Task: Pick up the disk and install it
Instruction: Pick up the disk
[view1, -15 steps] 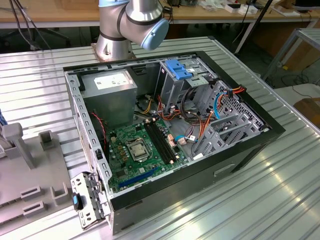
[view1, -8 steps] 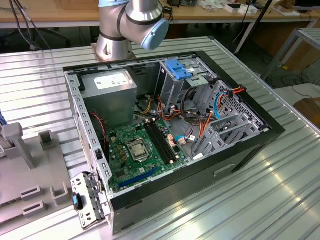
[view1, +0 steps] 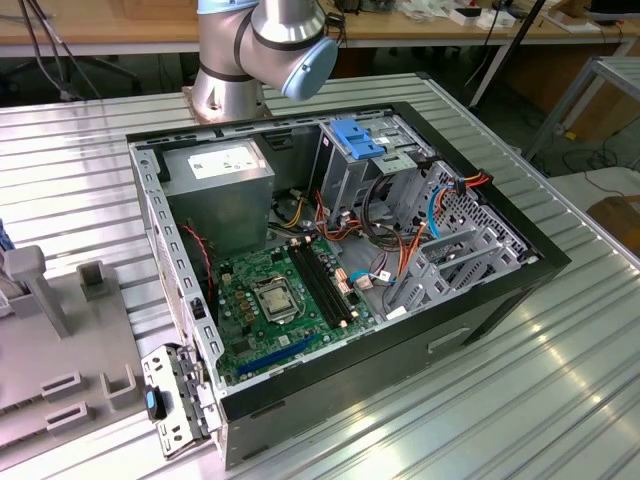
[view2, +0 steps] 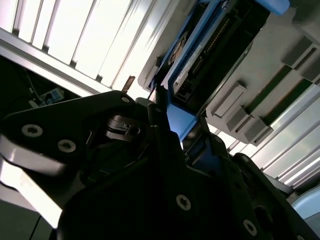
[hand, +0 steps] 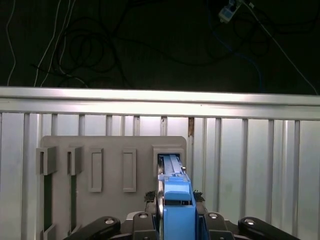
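Disk (hand: 172, 172) on edge, clamped within claw (hand: 175, 197)

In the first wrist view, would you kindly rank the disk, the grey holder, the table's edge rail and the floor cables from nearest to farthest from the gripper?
1. The disk, held in the gripper itself.
2. The grey holder, its slot at the disk's far end.
3. The table's edge rail, beyond the holder.
4. The floor cables, past the rail, on the dark floor.
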